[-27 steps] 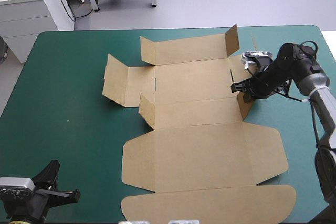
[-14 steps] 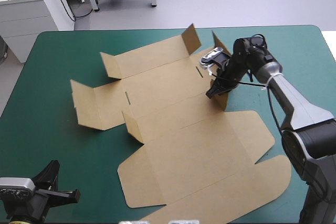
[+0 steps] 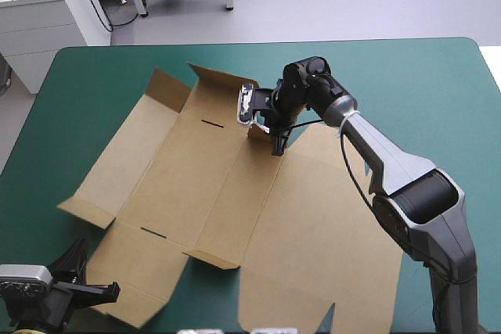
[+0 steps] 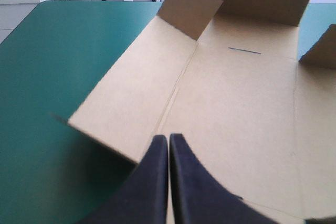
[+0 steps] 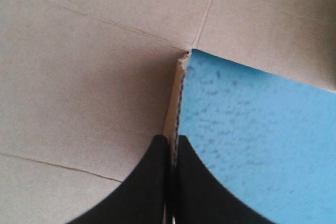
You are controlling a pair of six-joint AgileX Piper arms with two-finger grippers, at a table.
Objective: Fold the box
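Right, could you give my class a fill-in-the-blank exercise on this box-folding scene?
1. The right gripper is ___ on a flap of the box.
2. The left gripper sits at the table's ___ left corner.
3. The box lies on a ___ table cover.

Missing words: shut; near; teal-green.

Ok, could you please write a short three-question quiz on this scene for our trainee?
1. True or false: the box lies wholly flat, no flap raised.
2. The right gripper grips the box: A on its right side, toward the far end; B at its near edge; C at its left tip.
3. Fill in: the fingers of the left gripper are ___ (open or shut).
Key: 1 false, flaps stand up at the far end; 2 A; 3 shut.
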